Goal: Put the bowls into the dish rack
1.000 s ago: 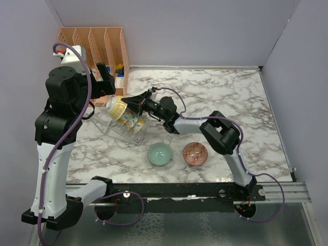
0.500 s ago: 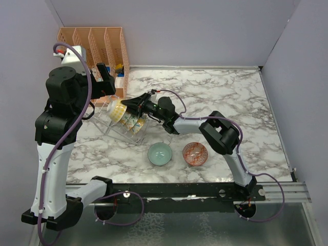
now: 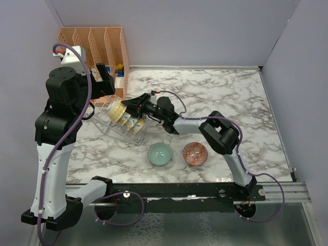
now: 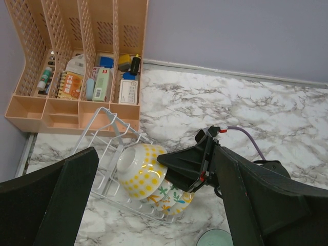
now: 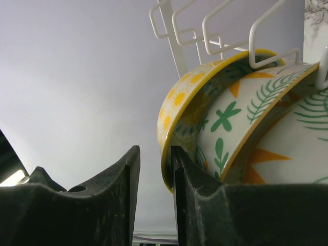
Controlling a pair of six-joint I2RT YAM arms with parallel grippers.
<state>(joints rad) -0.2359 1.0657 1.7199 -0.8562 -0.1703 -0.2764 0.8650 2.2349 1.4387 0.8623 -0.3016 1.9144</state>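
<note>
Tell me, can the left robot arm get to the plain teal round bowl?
Probably yes: the plain teal round bowl sits uncovered, apart from the red-patterned bowl, and the left gripper is open and empty.

- My top view is evenly bright, lit from overhead; the marble table shows no hard glare.
- I see only short, soft shadows under the dish rack and the right arm.
- In the left wrist view, the left fingers read near-black, with surface detail lost.
- In the right wrist view, the right fingers look dark and slightly soft, the yellow bowl is crisp, and the wall is pale and featureless.
</note>
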